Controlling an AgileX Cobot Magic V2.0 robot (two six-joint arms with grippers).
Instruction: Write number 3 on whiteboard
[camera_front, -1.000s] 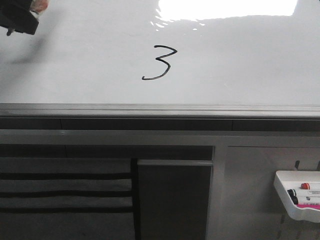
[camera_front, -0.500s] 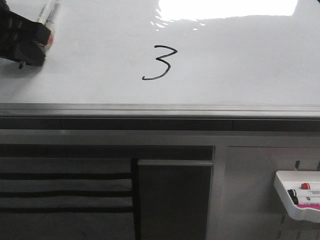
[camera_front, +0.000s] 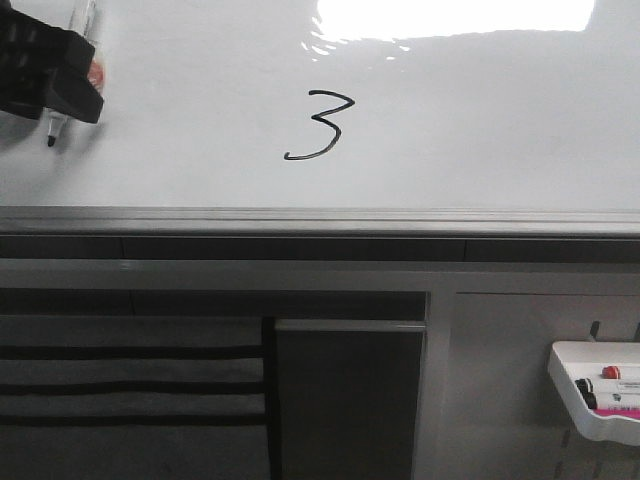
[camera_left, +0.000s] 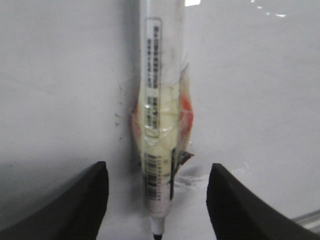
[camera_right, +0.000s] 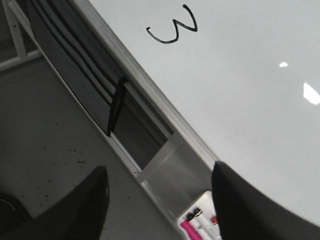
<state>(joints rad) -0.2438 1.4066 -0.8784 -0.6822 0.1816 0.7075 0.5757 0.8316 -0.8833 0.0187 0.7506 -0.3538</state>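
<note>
Glossy white fills most of what I can see: the whiteboard (camera_front: 480, 120) lies flat with a hard glare from the overhead light along its far side and a grey metal edge rail (camera_front: 320, 220) on the near side. Below the rail there is dark cabinetry, and a small white marker tray (camera_front: 595, 390) with a few markers hangs low on the right.

Compared with a second ago, the left claw (camera_front: 55, 85) has come further into view at the far left corner of the board, and the marker (camera_front: 52, 128) now pokes out beneath it, its dark tip pointing down just over the white surface. In the left wrist view the marker (camera_left: 159, 125) stands between the two dark fingers (camera_left: 80, 205), yet both fingers sit well apart from its barrel, so the claw is spread wide and I cannot tell what keeps the pen in place.

The number 3 (camera_front: 318, 125) is unchanged: black, angular at the top, with a long curved tail, well to the right of the left claw. The right claw (camera_right: 160, 210) hangs spread wide and empty, off the board's near edge, the digit far beyond it.
</note>
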